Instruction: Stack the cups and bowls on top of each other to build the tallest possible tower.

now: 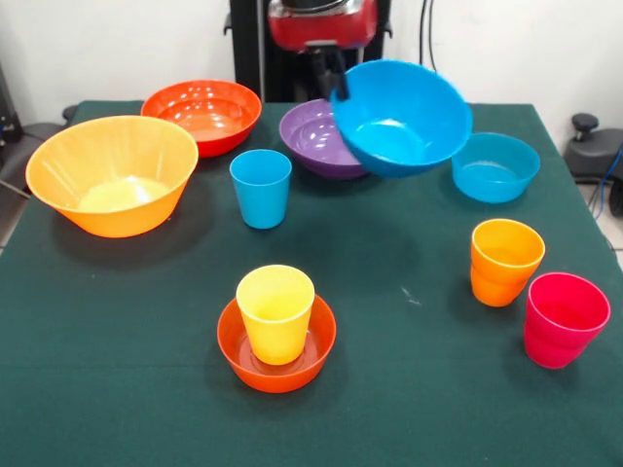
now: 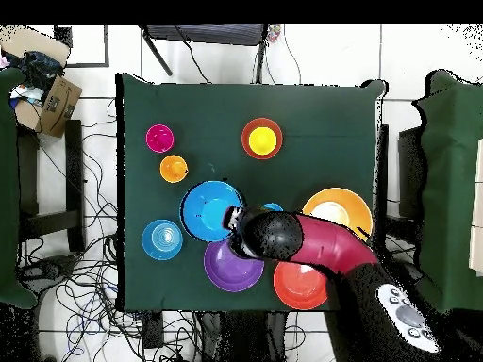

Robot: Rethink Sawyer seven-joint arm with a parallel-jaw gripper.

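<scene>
Bowls and cups stand spread on the green table (image 1: 409, 409), nothing stacked high yet. Going left to right in front view: large light orange bowl (image 1: 112, 175) sits at far left, upright. Behind it to the right is the medium red-orange bowl (image 1: 202, 115). Blue cup (image 1: 261, 188) stands upright near the centre, just in front of these. Closer to the camera, yellow cup (image 1: 275, 313) stands inside the small red-orange bowl (image 1: 277, 345), the only pair already nested. Purple bowl (image 1: 313, 138) rests at the back, partly hidden by the large blue bowl (image 1: 401, 117), which is lifted off the table and tilted, opening toward the camera. Gripper (image 1: 336, 83) pinches this bowl at its upper left rim, w/ jaws closed on the edge; red arm (image 2: 321, 243) reaches to it in overhead view. Small teal-blue bowl (image 1: 494, 166) sits right of the lifted one, on the cloth. Orange cup (image 1: 505, 261) stands further front, and pinkish red cup (image 1: 565, 318) just beside it at the right, both upright, apart from each other.
</scene>
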